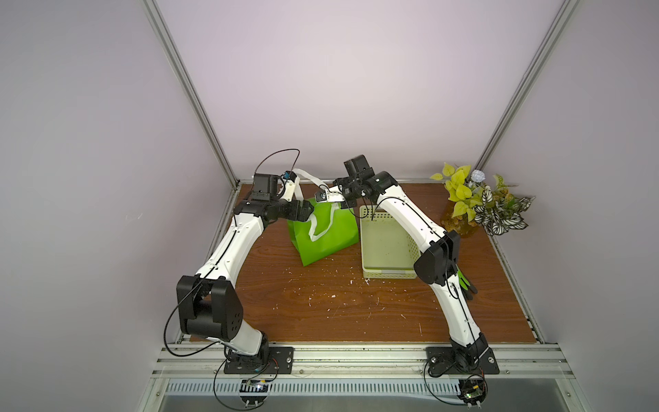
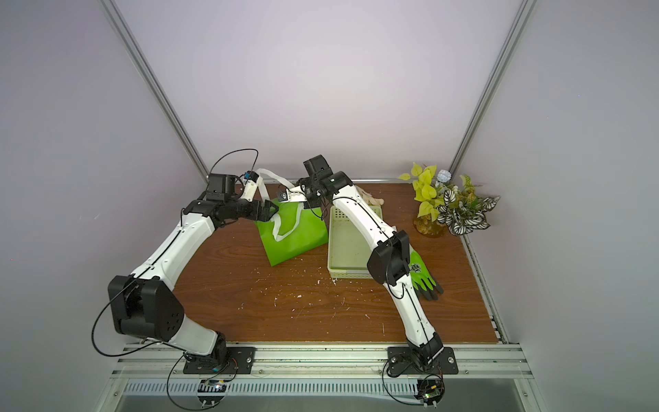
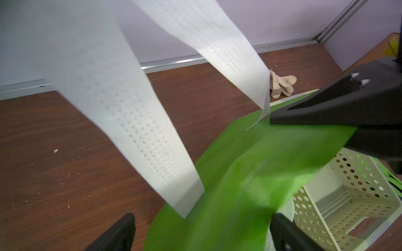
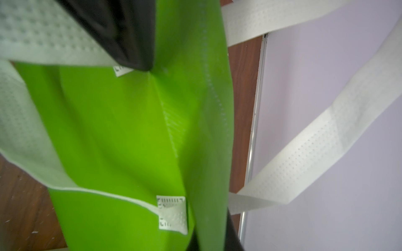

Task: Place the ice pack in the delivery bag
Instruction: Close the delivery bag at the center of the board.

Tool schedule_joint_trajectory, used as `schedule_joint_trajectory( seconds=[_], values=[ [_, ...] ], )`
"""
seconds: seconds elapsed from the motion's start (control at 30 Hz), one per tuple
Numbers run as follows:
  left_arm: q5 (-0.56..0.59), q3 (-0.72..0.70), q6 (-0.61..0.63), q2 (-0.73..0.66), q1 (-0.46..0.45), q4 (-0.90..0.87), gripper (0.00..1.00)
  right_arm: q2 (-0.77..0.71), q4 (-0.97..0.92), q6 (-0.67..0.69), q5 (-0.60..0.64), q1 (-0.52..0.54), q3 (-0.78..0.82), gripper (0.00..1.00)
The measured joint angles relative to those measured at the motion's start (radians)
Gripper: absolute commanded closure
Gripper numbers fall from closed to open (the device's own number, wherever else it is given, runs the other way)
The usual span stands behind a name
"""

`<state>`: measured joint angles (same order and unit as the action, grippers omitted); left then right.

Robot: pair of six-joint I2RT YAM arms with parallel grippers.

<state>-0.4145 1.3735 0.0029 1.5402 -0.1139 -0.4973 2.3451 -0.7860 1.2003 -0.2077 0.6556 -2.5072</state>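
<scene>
Top views, delivery bag: the bright green fabric delivery bag (image 1: pixel 328 239) sits slanted at the back middle of the brown wooden worktop (image 1: pixel 321 314). Its lower end is on the wood and its upper edge is raised between the two arms.
Top views, left end effector: the left end effector (image 1: pixel 308 213) is at the bag's upper corner nearest its arm, jaws apart.
Top views, right end effector: the right end effector (image 1: pixel 324 197) is at the bag's upper edge.
Top views, surroundings: a pale green perforated plastic basket (image 1: pixel 388 275) stands just beside the bag. A potted plant with yellow and striped leaves (image 1: pixel 474 207) is in the far corner. A green-and-black glove (image 2: pixel 422 278) lies partly under the right arm.
Left wrist view, left end effector: its black fingers (image 3: pixel 117 234) stand wide apart, with green fabric passing between them unpinched.
Left wrist view, right end effector: its jaws are together, clamped on the bag's upper edge.
Left wrist view, other: a white dotted strap handle (image 3: pixel 130 121) loops upward. A cream cloth glove (image 3: pixel 282 84) lies by the back wall.
Right wrist view, right end effector: its black fingertips pinch the green fabric, and another strap handle (image 4: pixel 315 139) hangs beyond it.
</scene>
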Motion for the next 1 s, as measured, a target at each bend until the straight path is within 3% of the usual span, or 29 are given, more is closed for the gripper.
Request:
schedule_joint_trajectory(
  seconds=[0.2, 0.5, 0.7, 0.87, 1.0],
  values=[
    [-0.014, 0.000, -0.003, -0.005, -0.002, -0.016, 0.08, 0.000, 0.003, 0.000, 0.000, 0.000, 0.000, 1.00],
    [0.040, -0.030, 0.026, -0.040, -0.002, -0.033, 0.49, 0.000, 0.004, -0.001, 0.002, 0.000, 0.000, 1.00],
    [0.077, -0.030, 0.053, -0.043, -0.002, -0.038, 0.59, 0.000, 0.010, -0.001, 0.002, 0.000, 0.000, 1.00],
    [0.084, -0.030, 0.081, -0.044, -0.003, -0.039, 0.69, -0.002, 0.012, -0.008, -0.003, -0.002, 0.002, 0.78],
    [0.102, -0.030, 0.115, -0.045, -0.005, -0.039, 0.77, -0.022, 0.014, -0.017, -0.021, -0.008, 0.019, 0.54]
  ],
)
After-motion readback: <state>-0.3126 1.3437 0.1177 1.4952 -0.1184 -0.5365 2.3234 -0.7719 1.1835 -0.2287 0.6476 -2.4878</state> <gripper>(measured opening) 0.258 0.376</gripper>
